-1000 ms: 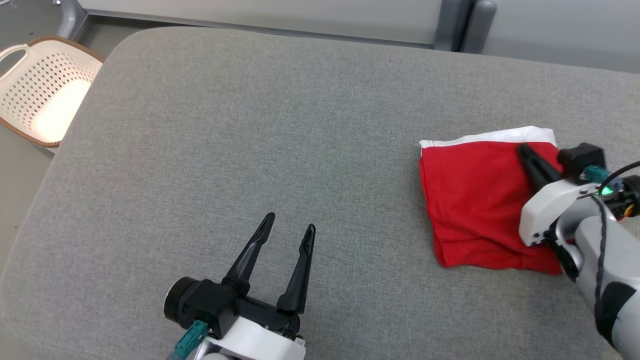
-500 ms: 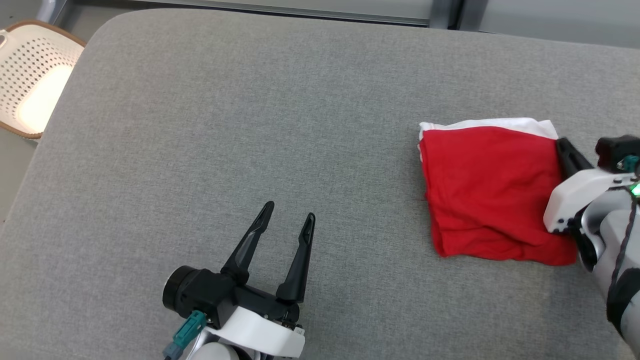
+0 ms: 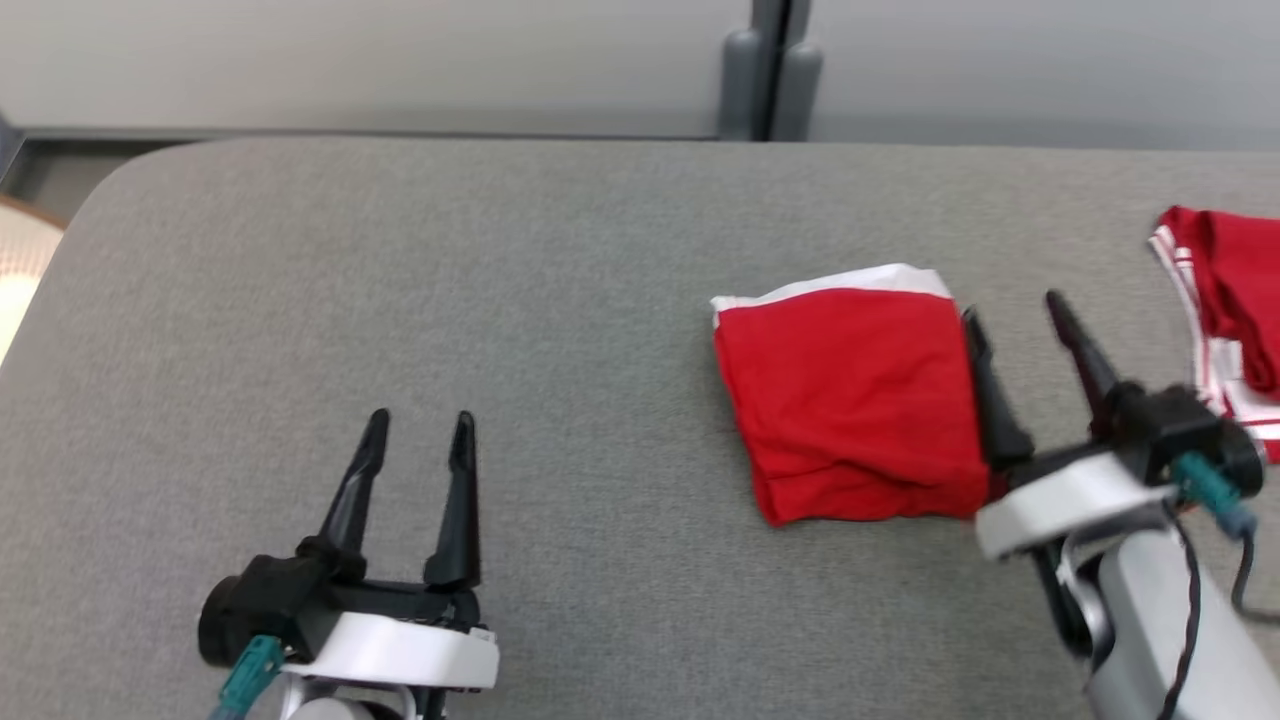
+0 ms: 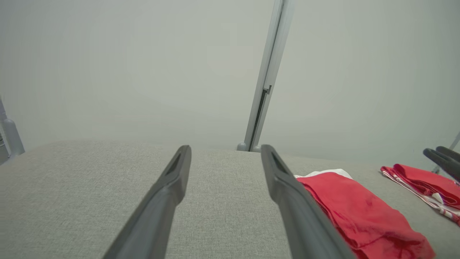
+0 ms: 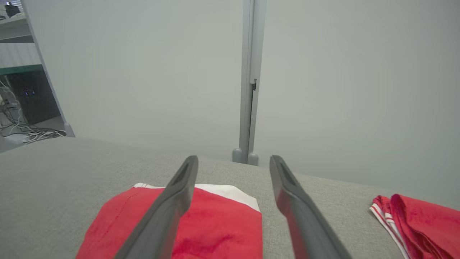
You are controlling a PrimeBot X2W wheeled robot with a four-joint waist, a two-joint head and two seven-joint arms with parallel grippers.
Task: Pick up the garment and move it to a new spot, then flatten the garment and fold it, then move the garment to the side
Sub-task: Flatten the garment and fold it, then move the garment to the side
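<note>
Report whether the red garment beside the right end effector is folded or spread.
Folded. The red garment lies as a compact rectangle with layered edges stacked along its near side.

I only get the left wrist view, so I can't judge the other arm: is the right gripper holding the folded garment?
Observer: No. In the head view the right gripper is open, gripping nothing.
Operator: Where is it?
Observer: At the right edge of the garment; the right wrist view shows that edge between its fingers.
Operator: And my left gripper?
Observer: The head view puts the left gripper well left of the garment, apart from it.
</note>
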